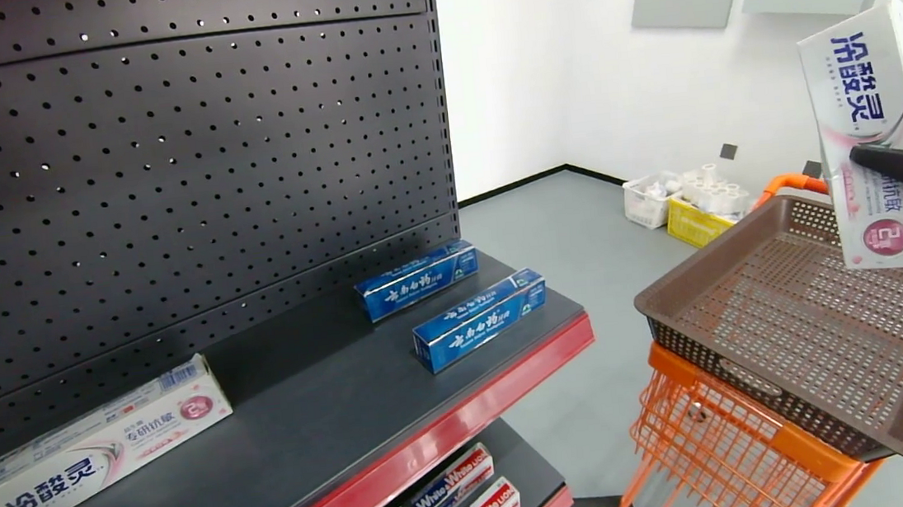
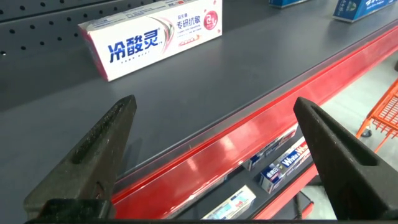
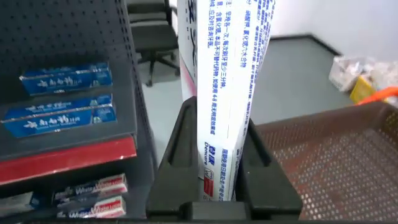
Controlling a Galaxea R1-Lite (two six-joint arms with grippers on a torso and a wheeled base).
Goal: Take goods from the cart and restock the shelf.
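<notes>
The right gripper [image 3: 217,121] is closed on a white toothpaste box [image 1: 857,82]. The box is held near its middle and stands up tall, so its long side points up and down. Under the gripper a brown basket [image 1: 696,259] is seen, set on top of the orange cart [image 1: 710,444].

The shelf [image 1: 333,397] lies well off to the left of this gripper and lower down. Three boxes are laid flat on it: two blue boxes [image 1: 417,280] [image 1: 480,319] on the part of the shelf nearest the gripper, and another white box [image 1: 101,444] farther away to the left.

The left gripper [image 2: 214,102] is wide open and nothing is held in it. It is kept just in front of the shelf's red edge, with the white box on the shelf near and ahead of it.

The held box probably has to be carried left and down, then tipped over so its long side lies flat like the others. The left gripper is nearer the shelf, but the box is in the right one.
</notes>
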